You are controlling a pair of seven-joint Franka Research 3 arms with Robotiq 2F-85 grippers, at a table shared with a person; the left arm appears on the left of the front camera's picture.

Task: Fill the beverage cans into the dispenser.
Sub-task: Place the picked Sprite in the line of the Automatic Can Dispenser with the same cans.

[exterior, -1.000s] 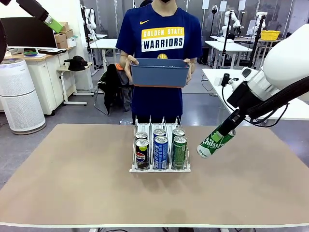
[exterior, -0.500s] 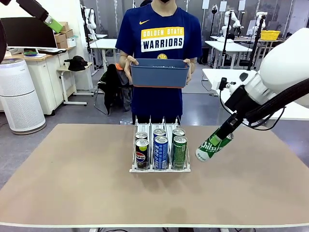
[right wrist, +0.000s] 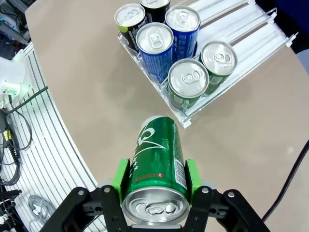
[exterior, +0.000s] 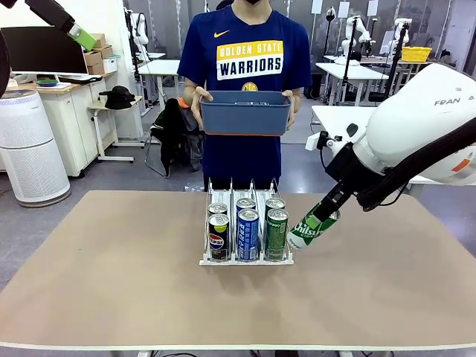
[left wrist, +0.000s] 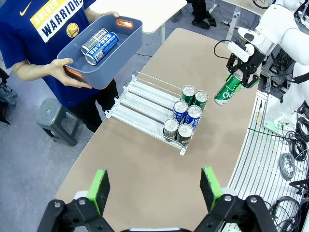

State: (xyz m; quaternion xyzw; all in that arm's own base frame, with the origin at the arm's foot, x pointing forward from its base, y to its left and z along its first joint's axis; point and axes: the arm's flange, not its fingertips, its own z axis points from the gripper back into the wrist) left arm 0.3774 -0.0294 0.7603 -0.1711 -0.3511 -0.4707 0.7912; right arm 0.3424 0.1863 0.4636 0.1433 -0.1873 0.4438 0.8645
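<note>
The right pincer is clamped on a green can. Its green pads press the can's sides close to the silver top, so most of the body sticks out past the fingertips, tilted down toward the worktop. Just ahead of and below that free end stands the dispenser, with six cans packed in two rows against its front lip: a black pair, a blue pair and a green pair. The bare lanes lie beyond those cans, on the side farther from the pincer. In the front view the held can's low end looks just beside the nearest green one at the dispenser's corner, though I cannot tell whether it touches. The main risk, as I judge it, is a knock. Pushed on at this height and tilt, the can's base would strike the standing green cans or the outer wire and shove the light dispenser across the worktop. Gripped so near one end, the can could also swing in the pads on any contact. Let go while slanted, it would likely tip and roll away rather than settle in the green lane. The left pincer hangs open and empty, with the dispenser far ahead of it. A person opposite holds a blue bin with two more cans inside.
</note>
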